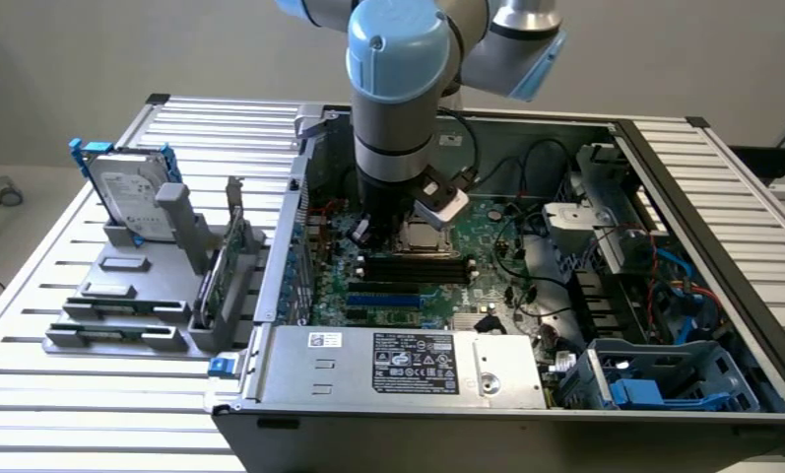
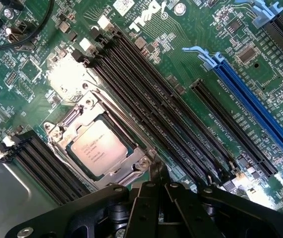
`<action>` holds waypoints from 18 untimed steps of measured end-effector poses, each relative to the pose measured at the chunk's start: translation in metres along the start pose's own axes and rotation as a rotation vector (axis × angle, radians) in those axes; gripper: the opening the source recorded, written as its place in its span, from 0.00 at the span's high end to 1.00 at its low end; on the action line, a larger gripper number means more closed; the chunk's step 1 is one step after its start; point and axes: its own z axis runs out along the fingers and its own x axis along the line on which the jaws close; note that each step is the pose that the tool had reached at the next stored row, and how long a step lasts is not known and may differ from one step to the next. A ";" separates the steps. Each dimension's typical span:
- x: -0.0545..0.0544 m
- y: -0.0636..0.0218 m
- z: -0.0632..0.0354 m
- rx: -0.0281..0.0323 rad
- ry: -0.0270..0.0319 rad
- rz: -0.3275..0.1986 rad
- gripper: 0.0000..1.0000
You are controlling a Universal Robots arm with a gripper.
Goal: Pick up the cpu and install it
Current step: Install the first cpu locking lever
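- Jaws of the gripper [image 2: 157, 174] are closed together with nothing between them; in the wrist view they end in one thin dark tip, and the black linkage spreads behind it.
- Cpu [image 2: 98, 150] already sits in the socket [image 2: 100, 144], its silvery top with printed text facing up and the metal frame around it on all sides. It looks flat and level in the frame, so my judgement is that the placing is done.
- Relation that matters: the closed tip stands just beside the corner of the socket frame that is nearest to the black memory slots [image 2: 151, 109]. The chip lies away from this tip, across the frame, on the side far from the slots. I cannot tell whether the tip touches the frame or the thin latch lever beside it.
- Chip is square, so it has no long axis; its edges run parallel to the long slots.
- In the exterior view, the arm [image 1: 395, 108] comes straight down in the upper middle of the frame into the open computer case [image 1: 524, 394]. The gripper [image 1: 389, 225] is low over the green motherboard [image 1: 497, 256], and the socket [image 1: 425, 235] shows just beside it.
- Hard drive [image 1: 132, 202] with blue rails stands upright at the left of the frame on the slatted surface [image 1: 50, 296], well apart from the work.
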 end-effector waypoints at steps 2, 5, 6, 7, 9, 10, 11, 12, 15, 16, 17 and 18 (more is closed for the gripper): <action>0.003 -0.0027 -0.0013 -0.0002 0.0000 0.000 0.89; 0.012 -0.0107 0.0012 -0.0003 -0.0003 0.000 0.89; 0.015 -0.0137 0.0022 -0.0003 -0.0003 0.000 0.89; 0.018 -0.0165 0.0031 -0.0002 -0.0007 -0.001 0.89; 0.021 -0.0202 0.0037 0.0025 -0.0046 -0.005 0.89; 0.022 -0.0215 0.0033 0.0046 -0.0089 -0.009 0.89; 0.023 -0.0226 0.0028 0.0062 -0.0140 -0.013 0.89; 0.023 -0.0235 0.0025 0.0060 -0.0197 -0.018 0.89; 0.024 -0.0259 0.0015 -0.0004 -0.0388 -0.037 0.89; 0.024 -0.0266 0.0009 -0.0042 -0.0459 -0.045 0.89; 0.024 -0.0274 0.0002 -0.0078 -0.0524 -0.053 0.89; 0.024 -0.0281 -0.0005 -0.0114 -0.0591 -0.061 0.89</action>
